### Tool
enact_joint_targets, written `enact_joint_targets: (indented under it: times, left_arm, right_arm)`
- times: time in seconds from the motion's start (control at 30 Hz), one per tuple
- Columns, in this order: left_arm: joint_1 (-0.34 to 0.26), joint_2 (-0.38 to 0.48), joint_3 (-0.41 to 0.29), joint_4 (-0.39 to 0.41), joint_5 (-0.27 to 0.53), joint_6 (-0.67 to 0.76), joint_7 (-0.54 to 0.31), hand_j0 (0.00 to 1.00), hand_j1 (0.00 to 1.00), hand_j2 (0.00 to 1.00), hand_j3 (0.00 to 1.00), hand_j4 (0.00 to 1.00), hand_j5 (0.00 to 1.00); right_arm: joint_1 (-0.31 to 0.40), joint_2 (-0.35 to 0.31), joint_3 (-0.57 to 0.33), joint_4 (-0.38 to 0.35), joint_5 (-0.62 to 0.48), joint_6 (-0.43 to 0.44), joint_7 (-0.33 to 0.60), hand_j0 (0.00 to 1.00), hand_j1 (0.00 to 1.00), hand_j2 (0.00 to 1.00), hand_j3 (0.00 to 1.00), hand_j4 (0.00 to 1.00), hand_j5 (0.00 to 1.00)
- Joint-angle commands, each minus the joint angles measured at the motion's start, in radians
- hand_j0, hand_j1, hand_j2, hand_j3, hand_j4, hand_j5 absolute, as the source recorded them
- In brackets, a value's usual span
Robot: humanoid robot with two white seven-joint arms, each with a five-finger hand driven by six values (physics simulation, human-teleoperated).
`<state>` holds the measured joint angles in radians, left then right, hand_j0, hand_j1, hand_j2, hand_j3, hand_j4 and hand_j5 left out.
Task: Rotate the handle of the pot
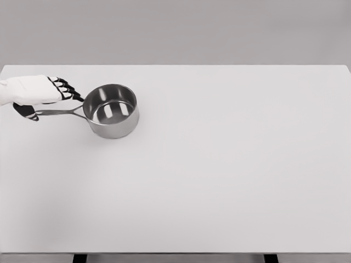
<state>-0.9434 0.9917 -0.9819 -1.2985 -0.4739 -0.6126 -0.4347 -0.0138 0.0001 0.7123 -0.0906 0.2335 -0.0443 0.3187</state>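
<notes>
While the pot [112,111] stands upright on the worktop [219,175], its place is seen at the far left, near the back edge.
Pot: a shiny steel pan, open at the top, with reflections shown on its inner floor.
Handle [57,112]: a thin metal bar is seen running from the pot's left wall out to the left, ending at the hand's dark thumb.
Left hand [46,90]: it is brought in from the left edge and held just over the handle, with its dark fingers [67,87] curled toward the pot's rim.
Grip: the fingers are bent and lie close to the handle, but whether the handle is actually clasped cannot be told.
Worktop: a plain white surface, on which the pot's faint shadow is cast.
</notes>
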Motion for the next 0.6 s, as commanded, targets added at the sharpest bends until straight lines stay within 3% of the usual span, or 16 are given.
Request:
enact_joint_targets:
  times: [0.0,0.57]
  left_arm:
    - [0.0,-0.008,0.002,0.004,-0.008,0.002,0.001,1.0,1.0,1.0,1.0,1.0,1.0]
    - [-0.04,-0.008,0.003,0.018,0.0,0.002,0.001,1.0,1.0,1.0,1.0,1.0,1.0]
  right_arm:
    - [0.0,0.0,-0.001,0.0,0.0,0.0,0.0,1.0,1.0,1.0,1.0,1.0,1.0]
    - [0.0,0.0,-0.001,0.0,0.0,0.0,0.0,1.0,1.0,1.0,1.0,1.0,1.0]
